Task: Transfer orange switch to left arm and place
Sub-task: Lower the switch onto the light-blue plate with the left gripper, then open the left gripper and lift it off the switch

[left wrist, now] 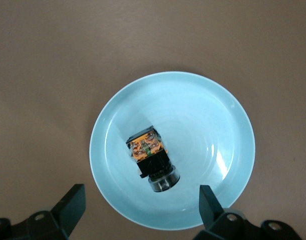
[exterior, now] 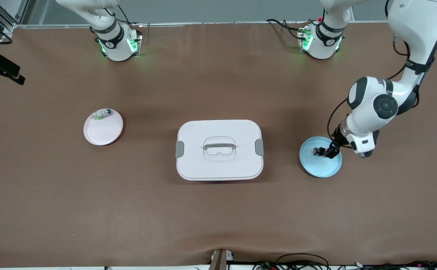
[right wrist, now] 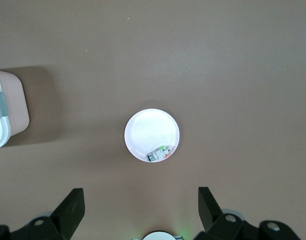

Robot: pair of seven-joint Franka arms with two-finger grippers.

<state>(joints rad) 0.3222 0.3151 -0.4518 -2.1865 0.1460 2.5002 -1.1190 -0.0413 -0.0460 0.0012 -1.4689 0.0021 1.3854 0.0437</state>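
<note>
The orange switch (exterior: 319,151) (left wrist: 151,159) is a small black part with an orange end. It lies on its side in the blue plate (exterior: 321,167) (left wrist: 213,125) toward the left arm's end of the table. My left gripper (exterior: 331,151) (left wrist: 140,205) hangs low over that plate, open, its fingers well above the switch. The white box (exterior: 219,165) (right wrist: 2,115) sits mid-table between the two plates. My right gripper (right wrist: 140,202) is open and empty, high over the pink plate (right wrist: 147,131); it is at the left edge of the front view.
The pink plate (exterior: 100,133) toward the right arm's end holds a small silvery part with green (exterior: 102,114) (right wrist: 160,153). Both arm bases (exterior: 117,43) (exterior: 321,41) stand at the table's edge farthest from the front camera. Cables lie along the nearest edge (exterior: 301,262).
</note>
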